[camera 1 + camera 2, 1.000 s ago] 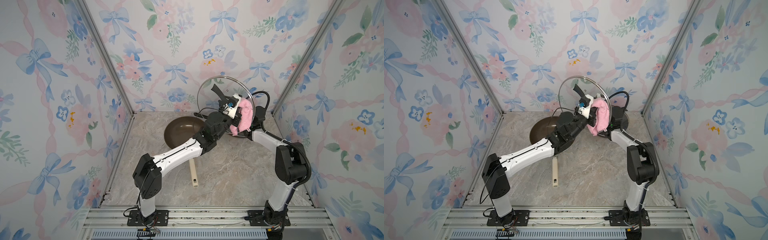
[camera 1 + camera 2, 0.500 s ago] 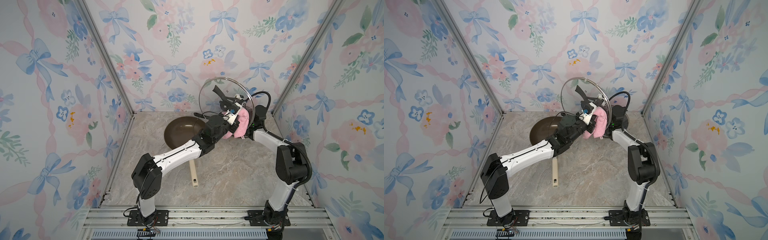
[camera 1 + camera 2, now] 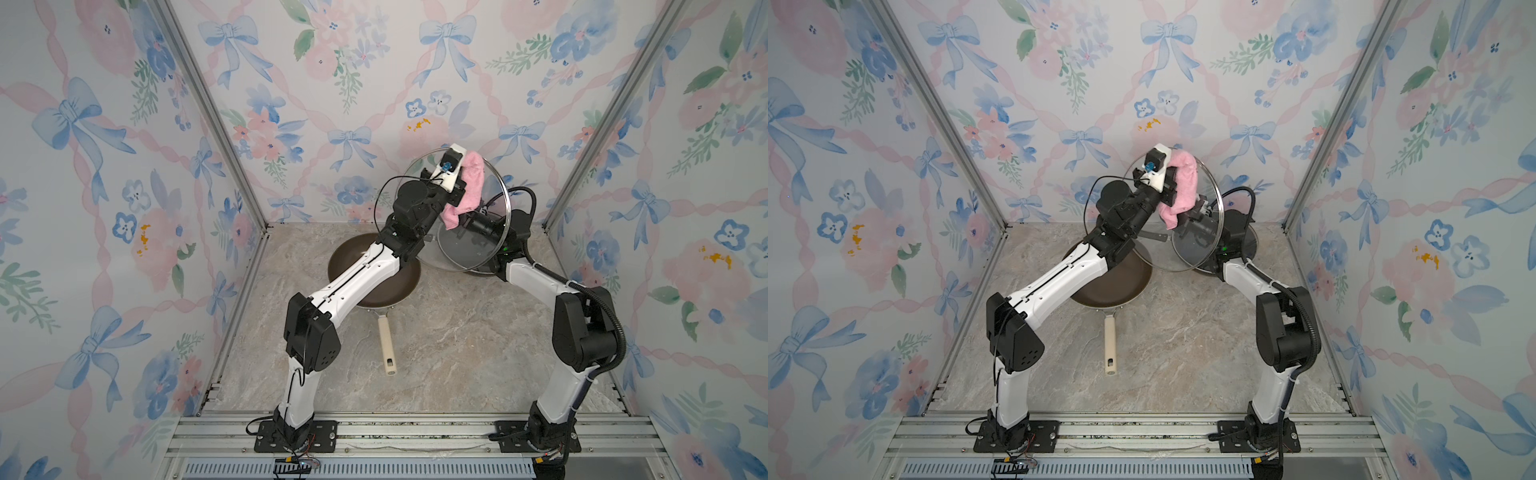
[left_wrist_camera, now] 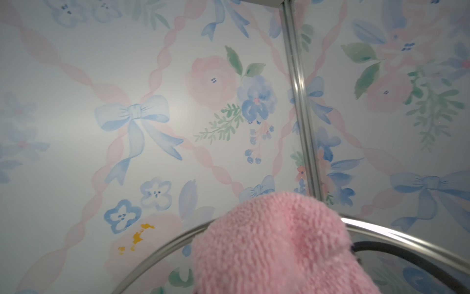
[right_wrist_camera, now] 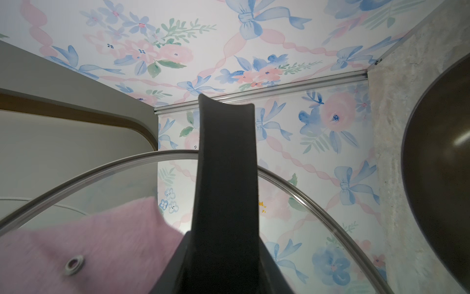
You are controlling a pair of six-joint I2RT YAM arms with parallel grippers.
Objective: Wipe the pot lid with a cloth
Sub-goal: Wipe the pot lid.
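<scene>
The glass pot lid is held up on edge at the back of the booth, above the table. My right gripper is shut on its black handle from behind. The pink cloth is bunched in my shut left gripper and pressed on the lid's near face, close to its top rim. In the left wrist view the cloth covers the fingers and the lid's metal rim curves behind it. Through the glass, the right wrist view shows the cloth.
A dark frying pan with a cream handle lies on the marble table under my left forearm. A dark round vessel sits partly hidden behind my right arm. Floral walls close in on three sides.
My left gripper has slid the cloth upward over the lid, from its lower right part to near the top rim. The right gripper keeps hold of the handle.
</scene>
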